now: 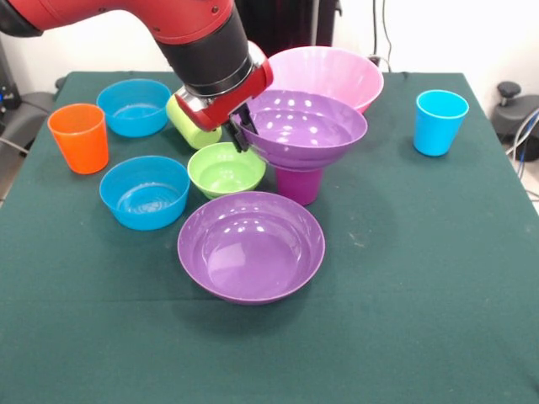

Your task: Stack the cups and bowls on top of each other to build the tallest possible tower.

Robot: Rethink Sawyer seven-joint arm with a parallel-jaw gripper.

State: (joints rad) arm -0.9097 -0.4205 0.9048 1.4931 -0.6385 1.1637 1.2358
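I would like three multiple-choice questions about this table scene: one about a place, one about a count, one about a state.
1. What does the raised purple bowl rest on?
A. the purple cup
B. the orange cup
C. the pink bowl

2. How many blue bowls are there?
A. one
B. two
C. three

3. How does the lime green cup stand?
A. upright
B. upside down
C. on its side

Answers: 1 A, the purple cup shows directly under that bowl. 2 B, one blue bowl is behind the other. 3 C, it lies on the cloth beside the gripper.
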